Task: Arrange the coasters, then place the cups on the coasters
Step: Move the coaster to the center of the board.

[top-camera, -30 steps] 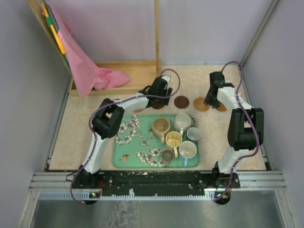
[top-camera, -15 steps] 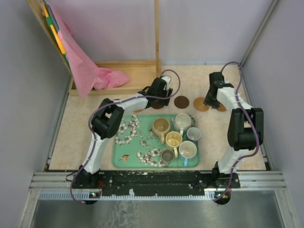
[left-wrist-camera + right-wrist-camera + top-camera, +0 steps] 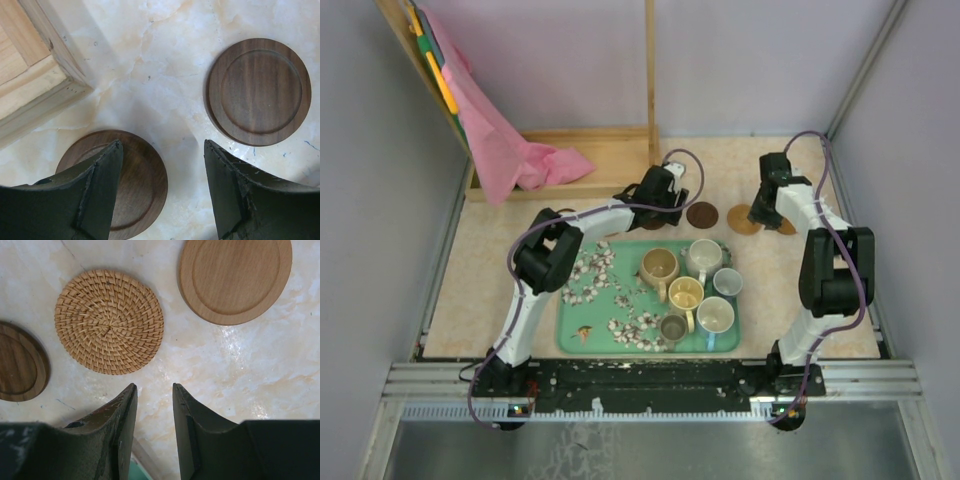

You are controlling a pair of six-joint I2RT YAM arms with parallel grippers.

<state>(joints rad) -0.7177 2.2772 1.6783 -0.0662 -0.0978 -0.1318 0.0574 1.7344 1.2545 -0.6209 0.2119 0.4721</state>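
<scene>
L pincer (image 3: 162, 146) apart over dark coaster (image 3: 138, 184); R pincer (image 3: 153, 387) narrowly apart, empty

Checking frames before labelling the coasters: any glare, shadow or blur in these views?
Left wrist: sharp; the left gripper casts a soft shadow on the table around the near dark coaster. Right wrist: the woven coaster shows a crisp weave, mild glare on the table below the light wood coaster, fingers dark, detail lost. Top external: evenly lit, no blur.
</scene>
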